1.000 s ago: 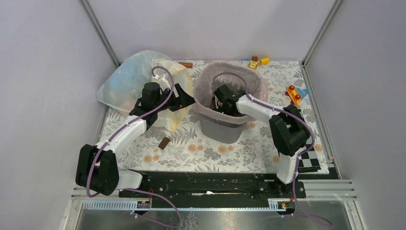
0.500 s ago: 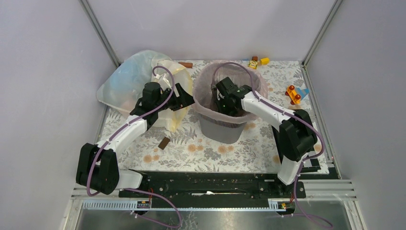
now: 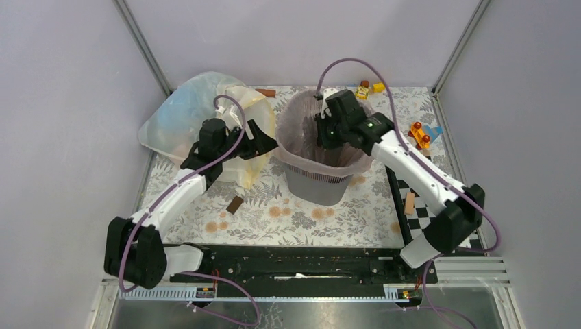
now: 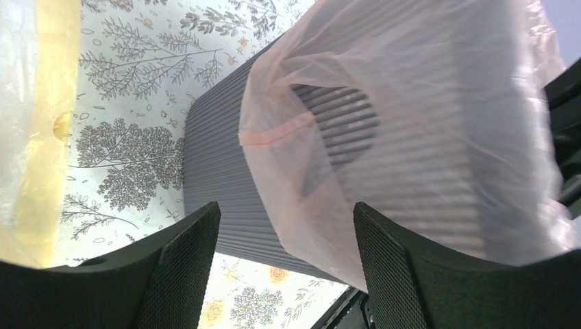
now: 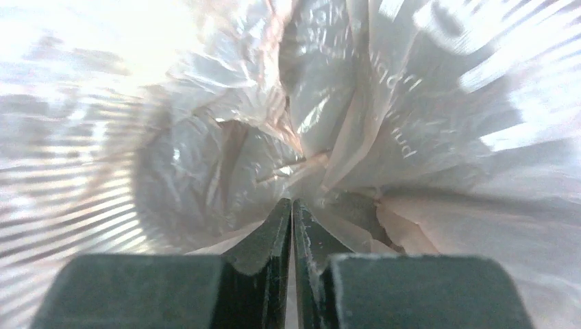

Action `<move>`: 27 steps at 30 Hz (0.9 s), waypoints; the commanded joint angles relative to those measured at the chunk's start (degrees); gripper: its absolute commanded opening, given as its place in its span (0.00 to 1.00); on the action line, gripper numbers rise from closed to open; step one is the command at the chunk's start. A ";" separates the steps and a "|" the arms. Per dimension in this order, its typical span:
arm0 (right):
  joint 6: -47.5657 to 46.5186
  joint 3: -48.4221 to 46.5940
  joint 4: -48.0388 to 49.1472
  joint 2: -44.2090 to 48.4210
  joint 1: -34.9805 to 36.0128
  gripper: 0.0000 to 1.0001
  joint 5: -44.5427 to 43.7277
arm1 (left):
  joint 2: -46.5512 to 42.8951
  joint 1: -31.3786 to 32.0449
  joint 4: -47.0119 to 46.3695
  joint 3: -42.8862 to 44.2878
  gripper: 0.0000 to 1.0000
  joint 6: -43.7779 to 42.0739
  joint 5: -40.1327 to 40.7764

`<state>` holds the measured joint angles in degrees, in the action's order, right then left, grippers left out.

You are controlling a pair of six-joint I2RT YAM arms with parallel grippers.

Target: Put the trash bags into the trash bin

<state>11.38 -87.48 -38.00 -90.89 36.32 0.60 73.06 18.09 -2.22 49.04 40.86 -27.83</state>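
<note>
The trash bin (image 3: 318, 184), a dark grey ribbed basket, stands at mid-table. The pale-pink trash bag (image 3: 294, 127) lines it, with its edge folded out over the rim. My right gripper (image 3: 325, 140) hangs over the bin's mouth, pointing down inside. In the right wrist view its jaws (image 5: 292, 201) are shut to a hair's gap, nothing seen between them, above the crumpled bag (image 5: 342, 137). My left gripper (image 3: 264, 142) is open at the bin's left side. In the left wrist view the bag's overhang (image 4: 411, 103) drapes down the bin wall (image 4: 219, 151) between the spread fingers (image 4: 286, 209).
A large cloudy bag with a yellow rim (image 3: 199, 116) lies back left, against my left arm. Small toy blocks (image 3: 366, 89) and an orange toy (image 3: 419, 133) sit back right. A brown block (image 3: 235, 204) and a wooden block (image 3: 410, 203) lie on the floral mat.
My right arm has risen out of the bin and swung toward the back right, so the gripper now hangs over the mouth. The left arm has hardly moved.
</note>
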 commanded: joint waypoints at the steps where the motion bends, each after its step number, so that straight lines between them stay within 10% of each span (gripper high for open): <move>1: -0.69 -3.89 3.23 7.13 0.14 0.12 -1.35 | -7.92 -0.93 3.45 0.08 0.75 -3.61 3.74; 10: -4.34 8.23 14.47 27.51 0.12 0.99 2.94 | -24.25 -0.94 12.98 -2.02 0.95 -10.32 10.59; 27: -0.59 52.96 28.91 71.57 0.12 1.00 3.41 | -35.70 3.05 -7.31 -21.49 0.99 -4.22 7.00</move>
<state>7.75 -40.16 -19.46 -22.65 36.32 2.55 37.10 18.50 2.07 31.99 32.27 -21.96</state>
